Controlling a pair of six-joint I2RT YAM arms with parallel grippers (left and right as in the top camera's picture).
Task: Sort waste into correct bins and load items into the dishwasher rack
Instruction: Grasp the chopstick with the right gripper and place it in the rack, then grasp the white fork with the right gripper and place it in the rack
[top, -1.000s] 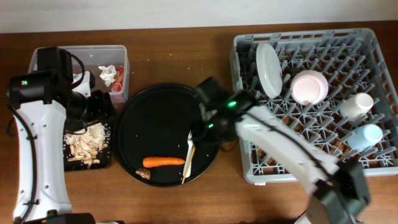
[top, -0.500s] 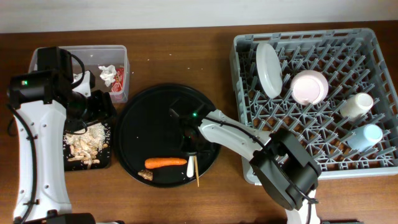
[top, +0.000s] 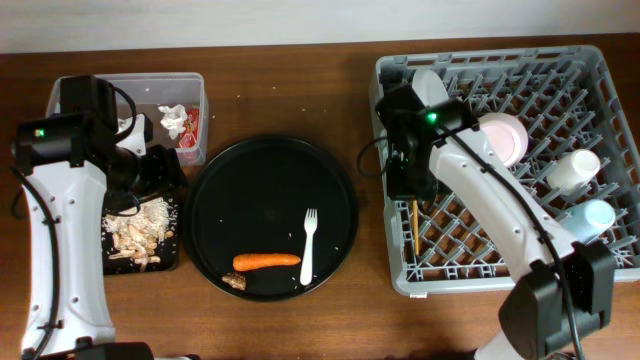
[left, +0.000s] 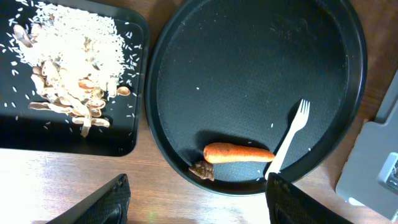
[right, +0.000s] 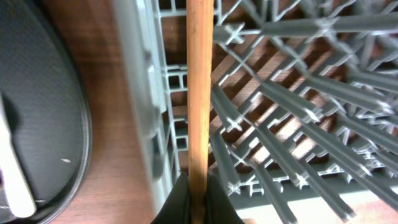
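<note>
My right gripper (top: 411, 192) (right: 198, 200) is shut on the thin wooden stick (top: 414, 226) (right: 200, 87) and holds it over the near-left corner of the grey dishwasher rack (top: 600, 60) (right: 140, 93). The rack holds a white plate (top: 432, 110), a bowl (top: 497, 140), a pale cup (top: 573, 168) and a light-blue cup (top: 588, 218). The white fork (top: 308, 247) (left: 289, 138), the orange carrot (top: 266, 261) (left: 238, 152) and a brown scrap (left: 202, 169) lie on the round black tray (top: 260, 170). My left gripper (top: 158, 172) (left: 199, 208) hangs open and holds nothing, between the two trays.
The shallow black tray (top: 172, 258) (left: 37, 134) at the left holds rice and brown scraps (left: 74, 56). Behind it the clear tub (top: 195, 82) contains a white tissue (top: 174, 120) and a red wrapper (top: 191, 125). Bare wood table lies along the front.
My right gripper closed on the wooden stick at the round tray and carried it right to the rack's left side. The fork stays on the tray. The left arm has not moved.
</note>
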